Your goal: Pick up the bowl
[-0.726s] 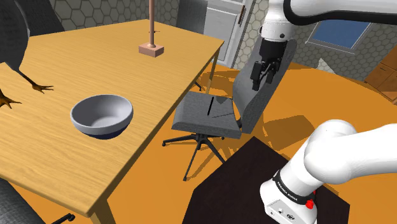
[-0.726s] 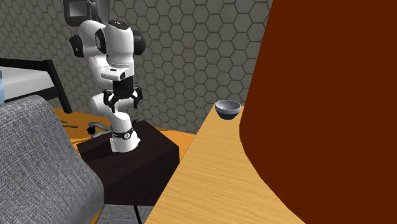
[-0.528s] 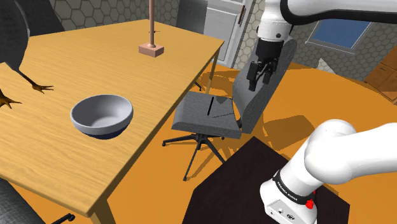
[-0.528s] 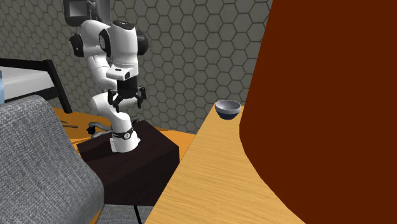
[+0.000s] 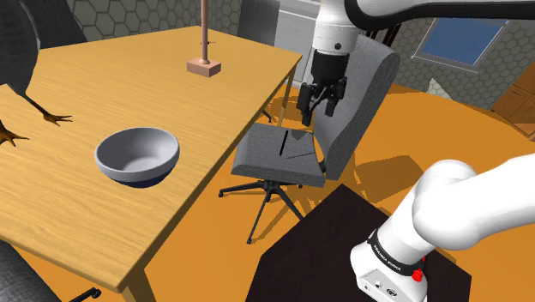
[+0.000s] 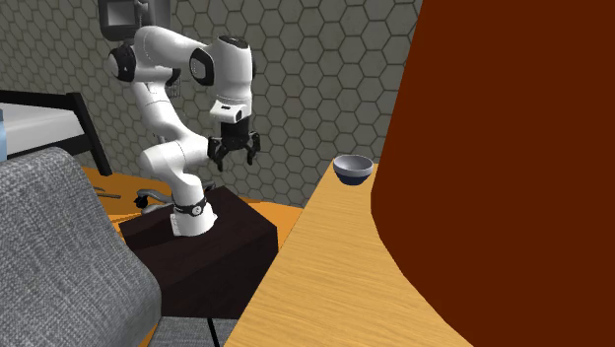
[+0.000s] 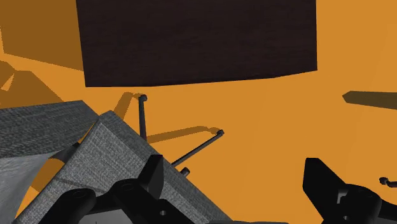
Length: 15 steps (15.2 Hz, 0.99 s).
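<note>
Bowl [image 5: 137, 156]: it sits upright on the wooden tabletop [image 5: 171, 77], grey inside and darker underneath, near the edge that faces the grey office chair [image 5: 279, 154]. In the second exterior view the bowl [image 6: 353, 169] shows at the far end of the tabletop [image 6: 315, 256]. It has not moved over the last moments.

What has changed is the arm. Over the last half second it has swung toward the shoulder view's left, so the pincer [image 5: 315, 110] now hangs in front of the chair's backrest and above its seat, closer to the tabletop's edge than it was. In the second exterior view the pincer [image 6: 234, 158] has likewise moved off the stand toward the tabletop. It remains well apart from the bowl and has not reached over the tabletop yet.

The pincer [image 7: 234, 178] is spread wide with nothing between its fingers; the wrist view looks down past them at the chair, the orange floor and the dark stand [image 7: 191, 38]. This reads as the approach: the reach across to the bowl and the descent appear still to come.

The bowl is the one container on the tabletop, and it is empty. Farther back a slim post on a small base [image 5: 204, 64] stands well clear of it.
</note>
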Tool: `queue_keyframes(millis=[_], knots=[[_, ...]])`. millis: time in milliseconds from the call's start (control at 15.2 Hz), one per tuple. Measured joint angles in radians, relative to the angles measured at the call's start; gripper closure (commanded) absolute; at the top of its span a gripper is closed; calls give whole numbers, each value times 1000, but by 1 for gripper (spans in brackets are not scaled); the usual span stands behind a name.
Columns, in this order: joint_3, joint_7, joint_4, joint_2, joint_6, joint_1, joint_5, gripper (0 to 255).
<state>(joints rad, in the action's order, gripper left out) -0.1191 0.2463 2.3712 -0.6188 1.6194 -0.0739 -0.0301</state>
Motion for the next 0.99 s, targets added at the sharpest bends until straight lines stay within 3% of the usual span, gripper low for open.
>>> queue_keyframes(millis=[462, 990], knots=[[-118, 160, -131, 177, 74, -35, -64, 0], [-236, 345, -345, 409, 122, -64, -63, 0]])
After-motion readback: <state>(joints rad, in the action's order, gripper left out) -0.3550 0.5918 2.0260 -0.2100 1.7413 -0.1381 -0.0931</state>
